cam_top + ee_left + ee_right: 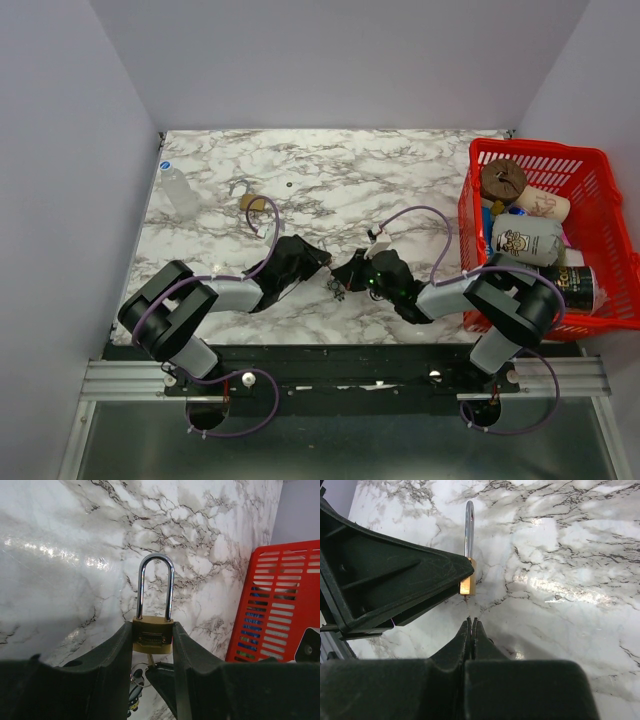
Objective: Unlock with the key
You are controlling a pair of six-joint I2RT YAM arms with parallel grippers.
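Padlock is up close, about midway along the front edge of the bench and a little in from it. The left gripper has it clamped by the brass body, one finger on each side. Whether it rests on the marble or hangs just above, I can't tell. From the lock's underside the key runs straight into the tips of the right gripper, fingers pressed tight together on it, and a key ring dangles just beside. The steel shackle points away, both legs seated in the body. Further out, toward the back-left corner, a clear bottle stands with a small brass-coloured thing lying near it. Along the right edge, a red basket holds cups and cans.
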